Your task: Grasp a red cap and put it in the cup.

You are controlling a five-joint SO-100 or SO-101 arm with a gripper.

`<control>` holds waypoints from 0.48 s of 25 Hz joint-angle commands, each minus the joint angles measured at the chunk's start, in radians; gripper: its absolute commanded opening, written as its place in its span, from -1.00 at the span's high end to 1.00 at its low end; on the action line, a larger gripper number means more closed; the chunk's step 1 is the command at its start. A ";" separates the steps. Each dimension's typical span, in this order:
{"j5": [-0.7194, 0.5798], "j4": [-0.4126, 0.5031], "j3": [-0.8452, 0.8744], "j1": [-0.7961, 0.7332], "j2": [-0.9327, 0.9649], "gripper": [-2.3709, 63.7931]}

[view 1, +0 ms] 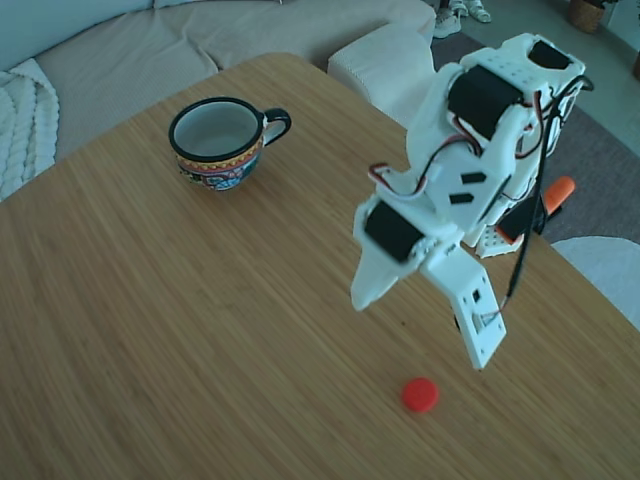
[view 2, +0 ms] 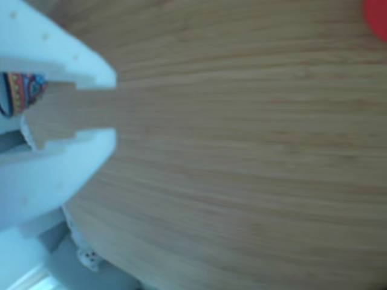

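white gripper (view 1: 425,335) hangs with its fingers spread and empty, above the table (view 1: 150,330), apparently lining up for a grab. just below its fingertips lies the red cap (view 1: 420,394); well beyond it, the cup (view 1: 222,141) waits upright.

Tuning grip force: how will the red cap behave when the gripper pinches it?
The red cap looks like small rigid plastic, so probably light and stiff. It lies flat on the wooden table, so it is unlikely to roll, but may slide if nudged. The open gripper hovers beside it; the cap's low profile probably demands a low pinch.
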 commanded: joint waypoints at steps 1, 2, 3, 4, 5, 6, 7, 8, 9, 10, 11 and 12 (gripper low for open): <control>0.006 0.006 -0.123 -0.040 -0.107 0.76; 0.006 0.006 -0.147 -0.051 -0.156 0.69; 0.006 0.003 -0.173 -0.055 -0.206 0.58; 0.006 -0.005 -0.196 -0.055 -0.253 0.47; 0.006 -0.008 -0.225 -0.052 -0.299 0.37; 0.005 -0.008 -0.258 -0.054 -0.342 0.28; 0.003 -0.008 -0.290 -0.055 -0.385 0.20; 0.000 -0.005 -0.325 -0.057 -0.426 0.12; -0.002 0.002 -0.359 -0.064 -0.463 0.00; 0.000 0.009 -0.388 -0.072 -0.497 -0.13; 0.006 0.017 -0.417 -0.083 -0.525 -0.27; 0.006 0.025 -0.442 -0.094 -0.545 -0.40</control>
